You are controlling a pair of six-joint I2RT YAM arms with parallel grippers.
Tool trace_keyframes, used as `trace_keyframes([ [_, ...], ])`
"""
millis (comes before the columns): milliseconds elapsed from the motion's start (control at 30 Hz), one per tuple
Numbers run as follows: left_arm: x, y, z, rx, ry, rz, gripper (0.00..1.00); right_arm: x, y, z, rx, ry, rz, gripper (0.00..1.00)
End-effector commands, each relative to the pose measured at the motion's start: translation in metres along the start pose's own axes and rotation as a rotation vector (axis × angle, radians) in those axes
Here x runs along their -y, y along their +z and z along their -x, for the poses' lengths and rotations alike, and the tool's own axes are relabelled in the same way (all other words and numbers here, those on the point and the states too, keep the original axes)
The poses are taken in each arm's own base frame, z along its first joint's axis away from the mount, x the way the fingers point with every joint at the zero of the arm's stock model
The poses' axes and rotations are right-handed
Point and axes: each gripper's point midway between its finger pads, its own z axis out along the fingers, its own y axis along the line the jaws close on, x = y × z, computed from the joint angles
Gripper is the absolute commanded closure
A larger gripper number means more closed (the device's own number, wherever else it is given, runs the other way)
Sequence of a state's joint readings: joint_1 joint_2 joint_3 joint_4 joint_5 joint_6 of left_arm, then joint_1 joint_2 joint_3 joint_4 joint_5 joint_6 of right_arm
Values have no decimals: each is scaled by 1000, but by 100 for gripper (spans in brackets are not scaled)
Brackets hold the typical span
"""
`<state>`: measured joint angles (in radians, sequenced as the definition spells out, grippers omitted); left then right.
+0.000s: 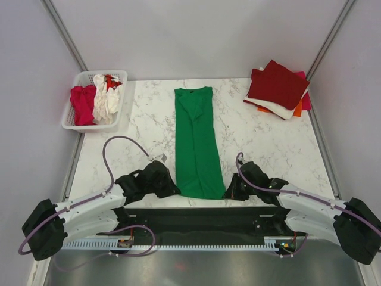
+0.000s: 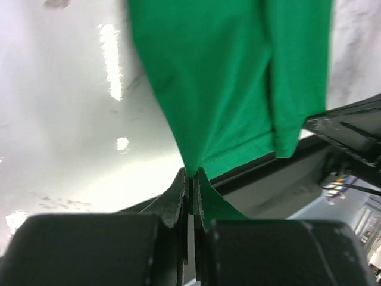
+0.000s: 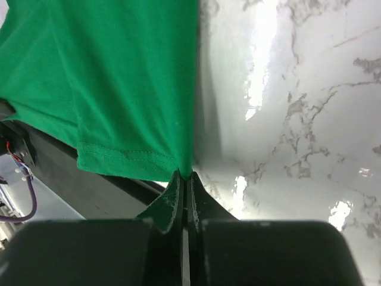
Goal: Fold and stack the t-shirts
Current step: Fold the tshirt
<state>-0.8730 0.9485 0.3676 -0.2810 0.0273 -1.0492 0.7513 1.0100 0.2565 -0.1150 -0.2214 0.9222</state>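
A bright green t-shirt (image 1: 196,140) lies folded into a long narrow strip down the middle of the table, collar at the far end. My left gripper (image 1: 172,189) is shut on its near left hem corner (image 2: 191,170). My right gripper (image 1: 228,194) is shut on the near right hem corner (image 3: 186,173). Both corners are pinched at the fingertips, at the table's near edge. Folded t-shirts (image 1: 278,89) sit stacked at the far right, dark red on top with white, orange and magenta showing beneath. More t-shirts (image 1: 94,101), magenta, white and red, lie crumpled in the basket.
A white slatted basket (image 1: 74,121) stands at the far left corner of the marble table (image 1: 268,149). Grey walls close in the left, right and back. A black rail (image 1: 202,220) runs along the near edge between the arm bases.
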Motion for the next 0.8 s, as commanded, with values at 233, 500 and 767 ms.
trace_keyframes([
  [233, 54, -42, 47, 102, 84, -14, 97, -80, -36, 72, 140, -99, 17, 100],
  [500, 90, -52, 107, 198, 155, 11, 93, -133, -50, 140, 279, -208, -13, 100],
  [767, 102, -48, 169, 234, 186, 39, 88, -140, -56, 209, 436, -273, -161, 100],
])
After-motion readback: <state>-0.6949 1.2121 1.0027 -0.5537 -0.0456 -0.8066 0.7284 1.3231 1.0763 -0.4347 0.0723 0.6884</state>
